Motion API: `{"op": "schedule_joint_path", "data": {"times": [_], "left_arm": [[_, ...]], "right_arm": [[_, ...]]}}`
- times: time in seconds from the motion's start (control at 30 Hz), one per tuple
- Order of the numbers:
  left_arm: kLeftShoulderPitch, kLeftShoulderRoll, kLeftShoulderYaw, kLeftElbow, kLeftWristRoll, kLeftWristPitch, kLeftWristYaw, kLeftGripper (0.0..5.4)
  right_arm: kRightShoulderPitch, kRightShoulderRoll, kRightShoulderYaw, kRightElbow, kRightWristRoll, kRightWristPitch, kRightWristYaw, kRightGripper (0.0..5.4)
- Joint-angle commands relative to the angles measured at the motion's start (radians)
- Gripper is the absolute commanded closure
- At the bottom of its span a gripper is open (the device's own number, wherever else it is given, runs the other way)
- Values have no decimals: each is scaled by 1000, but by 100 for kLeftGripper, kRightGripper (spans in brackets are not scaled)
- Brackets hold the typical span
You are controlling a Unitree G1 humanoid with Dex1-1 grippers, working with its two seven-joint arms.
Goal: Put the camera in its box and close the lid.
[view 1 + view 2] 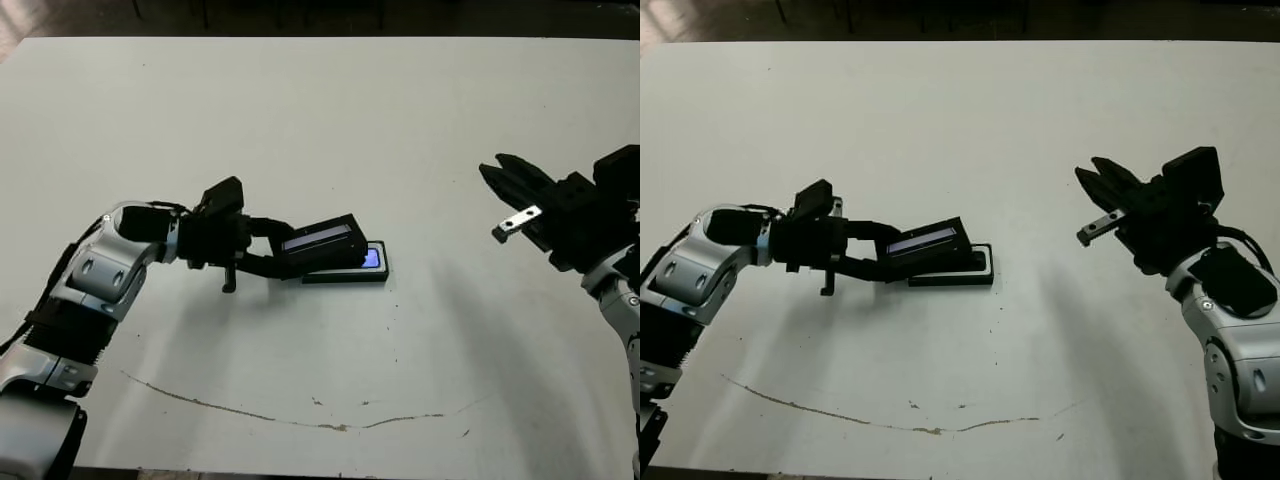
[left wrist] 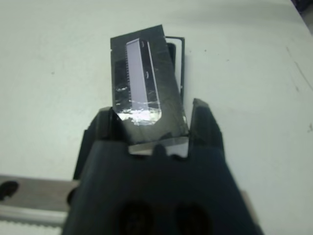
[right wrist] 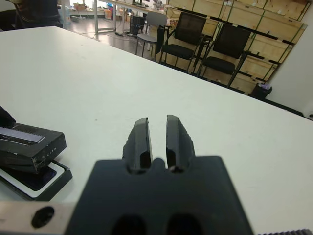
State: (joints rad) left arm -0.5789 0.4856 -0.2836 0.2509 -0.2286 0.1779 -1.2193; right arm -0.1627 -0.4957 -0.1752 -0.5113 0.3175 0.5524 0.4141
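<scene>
lid [image 1: 322,244] tilted over box [image 1: 372,275] — pinched by left fingers [image 2: 203,122]

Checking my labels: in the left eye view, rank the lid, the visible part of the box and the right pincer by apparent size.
1. Right pincer with its black body, though it sits nearer the camera.
2. Lid, tilted in the left pincer.
3. Box, mostly hidden beneath the lid.
</scene>
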Motion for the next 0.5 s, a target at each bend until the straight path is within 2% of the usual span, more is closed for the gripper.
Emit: {"op": "schedule_joint_path", "data": {"times": [0.03, 0.5], "left_arm": [[-11, 3, -22, 16, 29, 32, -11, 414], [-8, 6, -39, -43, 44, 68, -30, 414]], "right_arm": [[22, -12, 1, 13, -3, 0, 8, 540], [27, -13, 0, 24, -12, -15, 10, 540]]}}
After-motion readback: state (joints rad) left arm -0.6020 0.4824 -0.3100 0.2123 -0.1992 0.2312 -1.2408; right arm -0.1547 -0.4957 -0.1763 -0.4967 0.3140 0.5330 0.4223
